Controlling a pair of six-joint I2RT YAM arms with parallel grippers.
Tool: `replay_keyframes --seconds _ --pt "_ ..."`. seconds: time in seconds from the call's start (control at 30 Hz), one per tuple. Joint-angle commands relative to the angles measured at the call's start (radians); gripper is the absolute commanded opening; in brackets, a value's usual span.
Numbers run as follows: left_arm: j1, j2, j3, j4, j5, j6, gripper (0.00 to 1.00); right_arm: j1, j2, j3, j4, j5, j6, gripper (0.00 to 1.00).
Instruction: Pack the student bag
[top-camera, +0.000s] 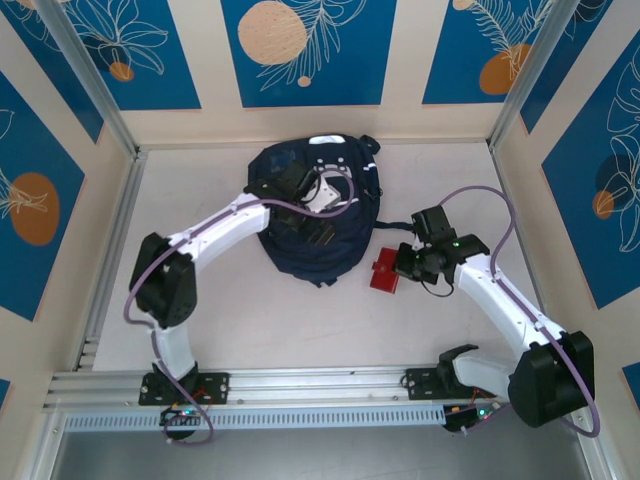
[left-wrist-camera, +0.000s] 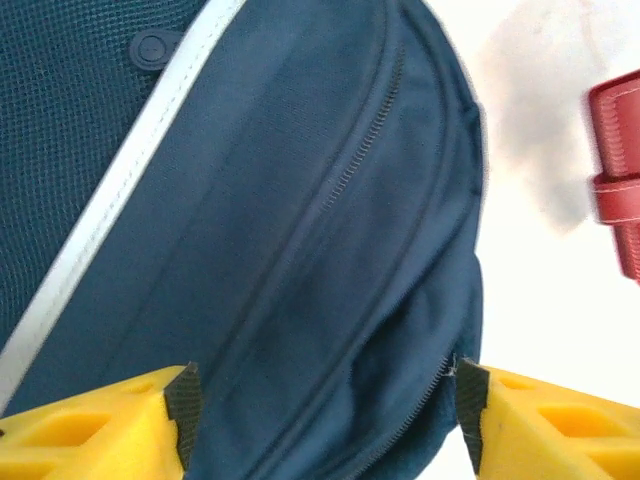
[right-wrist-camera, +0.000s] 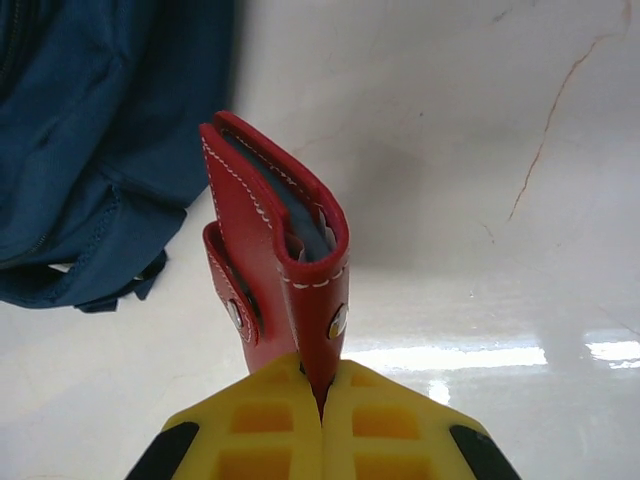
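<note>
The student bag (top-camera: 310, 215), a dark navy backpack with a white-grey stripe, lies at the back middle of the table. My left gripper (left-wrist-camera: 325, 420) hovers over the student bag (left-wrist-camera: 280, 230), jaws wide open, nothing between them, with a zipper line running between the pads. A red leather wallet (right-wrist-camera: 285, 255) with white stitching and metal snaps is pinched by my right gripper (right-wrist-camera: 322, 400), shut on its edge. In the top view the wallet (top-camera: 384, 272) sits just right of the bag, at the right gripper (top-camera: 400, 268). Part of the student bag (right-wrist-camera: 90, 140) lies at upper left of the right wrist view.
The white marbled table (top-camera: 300, 320) has bare room in front of the bag. Metal frame rails (top-camera: 110, 250) and blue patterned walls close the sides and back. The red wallet (left-wrist-camera: 618, 170) also peeks in at the right edge of the left wrist view.
</note>
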Motion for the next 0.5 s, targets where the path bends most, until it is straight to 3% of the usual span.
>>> replay_keyframes --seconds 0.0,0.13,0.27,0.47 --pt "0.007 0.087 0.127 -0.149 -0.075 0.039 0.56 -0.008 -0.015 0.024 0.005 -0.064 0.026 0.0" --pt "0.007 0.127 0.173 -0.171 -0.138 0.03 0.47 -0.008 -0.016 0.028 0.028 -0.095 0.044 0.0" --pt "0.01 0.116 0.203 -0.174 -0.181 0.019 0.3 -0.01 -0.016 0.047 0.039 -0.114 0.056 0.0" --pt "0.011 0.05 0.236 -0.174 -0.12 0.028 0.15 -0.009 -0.019 0.059 0.143 -0.222 0.107 0.0"
